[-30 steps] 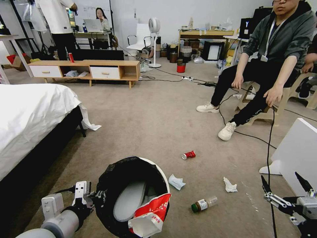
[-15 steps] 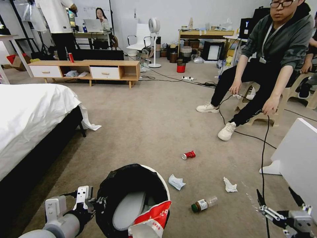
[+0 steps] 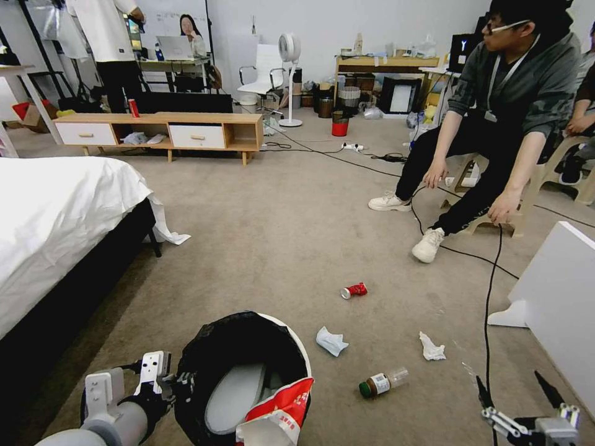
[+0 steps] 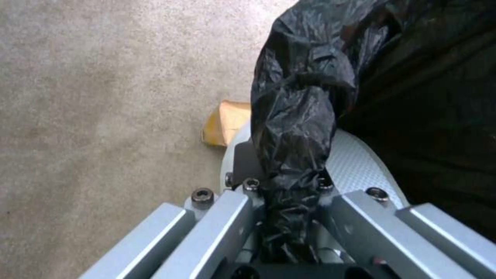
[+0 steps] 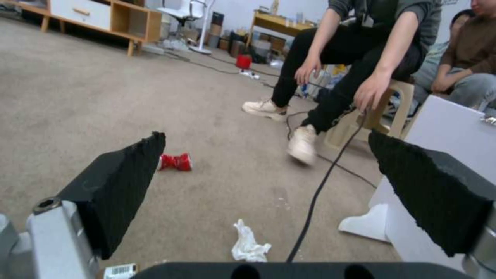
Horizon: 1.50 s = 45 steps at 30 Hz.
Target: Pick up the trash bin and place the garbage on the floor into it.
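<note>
My left gripper (image 4: pixel 289 201) clamps the crinkly black bag at the rim of the trash bin (image 3: pixel 291 337), whose lower edge is cut off. A red snack packet (image 3: pixel 279 406) hangs inside. My right gripper (image 3: pixel 511 396) gapes wide above the carpeted floor (image 3: pixel 279 235), near a crumpled tissue (image 3: pixel 432 348).

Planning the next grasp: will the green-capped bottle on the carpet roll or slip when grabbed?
The bottle lies on its side on the floor, so a nudge probably rolls it. Its clear smooth body looks slippery and likely light. The open right gripper hangs nearby.
</note>
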{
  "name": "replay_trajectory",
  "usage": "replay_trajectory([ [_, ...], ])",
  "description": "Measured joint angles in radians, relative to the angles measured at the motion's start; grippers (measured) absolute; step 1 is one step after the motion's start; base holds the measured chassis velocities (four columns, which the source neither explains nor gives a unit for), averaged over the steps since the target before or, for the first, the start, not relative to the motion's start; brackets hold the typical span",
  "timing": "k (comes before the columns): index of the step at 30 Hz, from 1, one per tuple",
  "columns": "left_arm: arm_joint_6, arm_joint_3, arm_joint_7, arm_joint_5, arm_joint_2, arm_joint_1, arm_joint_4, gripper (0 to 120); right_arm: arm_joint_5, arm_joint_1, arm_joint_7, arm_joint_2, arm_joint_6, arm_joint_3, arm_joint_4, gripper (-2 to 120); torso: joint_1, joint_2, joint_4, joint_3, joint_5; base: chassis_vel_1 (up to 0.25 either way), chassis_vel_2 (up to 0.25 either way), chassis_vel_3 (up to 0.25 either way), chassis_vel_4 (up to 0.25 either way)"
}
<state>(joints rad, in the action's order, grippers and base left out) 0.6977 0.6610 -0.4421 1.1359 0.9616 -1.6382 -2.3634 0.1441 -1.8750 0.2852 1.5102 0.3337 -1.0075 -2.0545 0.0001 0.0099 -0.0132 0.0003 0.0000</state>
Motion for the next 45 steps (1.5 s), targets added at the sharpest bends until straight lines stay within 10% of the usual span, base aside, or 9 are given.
replay_trajectory([
  [45, -0.003, -0.016, 0.009, -0.011, 0.004, 0.011, 0.001, 1, 0.007, 0.007, 0.065, 0.017, 0.03, -0.026, 0.019, 100, 0.0, 0.0, 0.0, 0.0, 0.0, -0.037, 0.039, 0.038, -0.038],
])
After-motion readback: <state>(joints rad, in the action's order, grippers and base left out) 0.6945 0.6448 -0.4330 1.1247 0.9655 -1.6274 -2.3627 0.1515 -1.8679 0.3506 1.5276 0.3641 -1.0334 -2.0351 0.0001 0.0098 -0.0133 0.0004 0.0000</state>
